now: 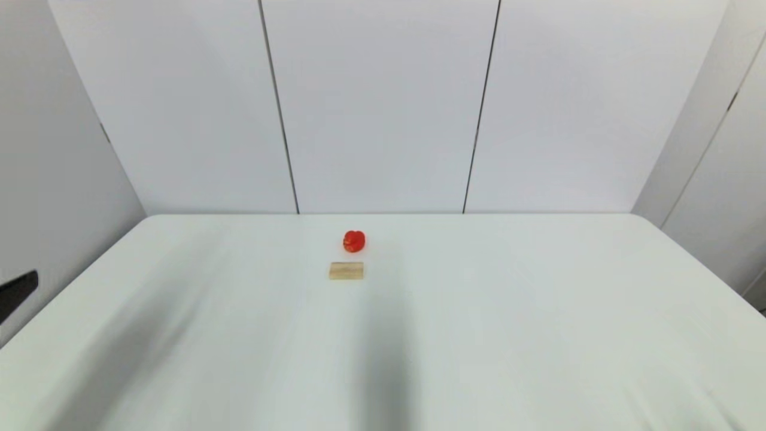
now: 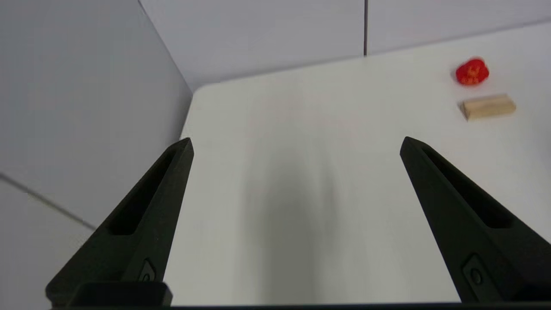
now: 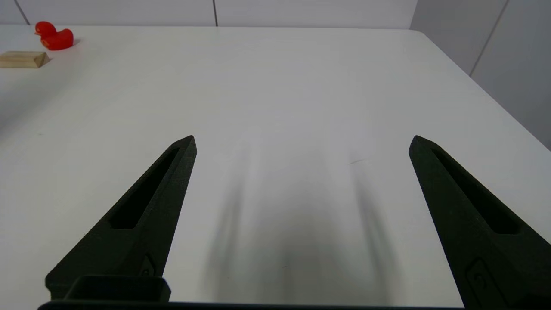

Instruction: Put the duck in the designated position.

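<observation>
The red rubber duck (image 1: 354, 240) sits toward the table's (image 1: 538, 335) far middle, just behind the tan wooden block (image 1: 346, 270), untouched; left gripper (image 2: 297, 144) and right gripper (image 3: 303, 142) hang well apart from it, jaws spread wide and empty, apparently readied for a reach.

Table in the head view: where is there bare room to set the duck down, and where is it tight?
Only the duck and the wooden block occupy the table, close together near the far middle. That strip between them is tight. The surface is bare to either side of the pair and across the whole near half. Both claws, left and right, hang open well short.
</observation>
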